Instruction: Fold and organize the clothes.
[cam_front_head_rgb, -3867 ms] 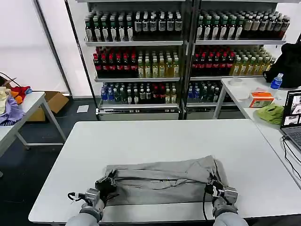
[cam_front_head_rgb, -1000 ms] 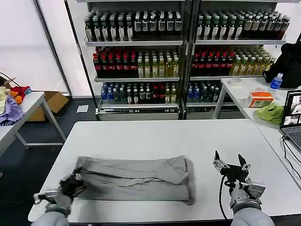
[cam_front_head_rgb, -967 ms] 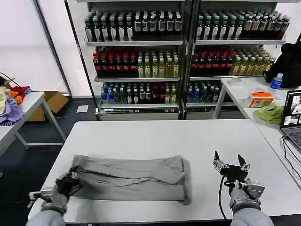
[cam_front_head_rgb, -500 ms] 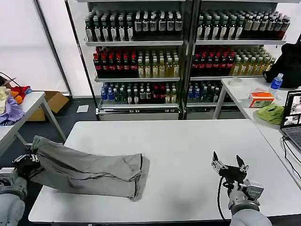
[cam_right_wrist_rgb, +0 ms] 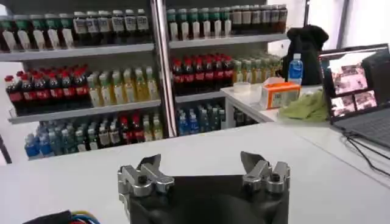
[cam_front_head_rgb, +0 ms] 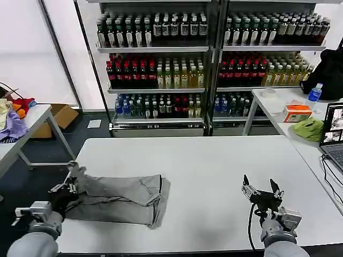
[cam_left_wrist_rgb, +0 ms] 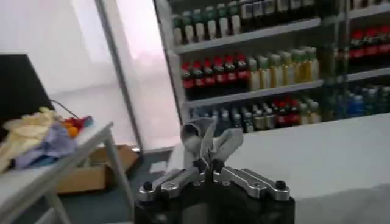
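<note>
A light grey garment of the clothes lies folded into a long band on the left part of the white table. Its left end is bunched and lifted slightly off the tabletop. My left gripper is at that end, near the table's left edge. In the left wrist view the left gripper is shut on an upstanding tuft of the grey cloth. My right gripper hovers over bare table at the right, well apart from the garment. It is open in the right wrist view, with nothing between its fingers.
A side table at the far left carries purple, orange and red fabrics. The table at the right holds a lime-green cloth, an orange box and a laptop. Bottle shelves stand behind.
My left gripper dragged the garment leftward across the table, briefly past the left edge, then came back over the table with the end. The right gripper let go earlier and stays open.
</note>
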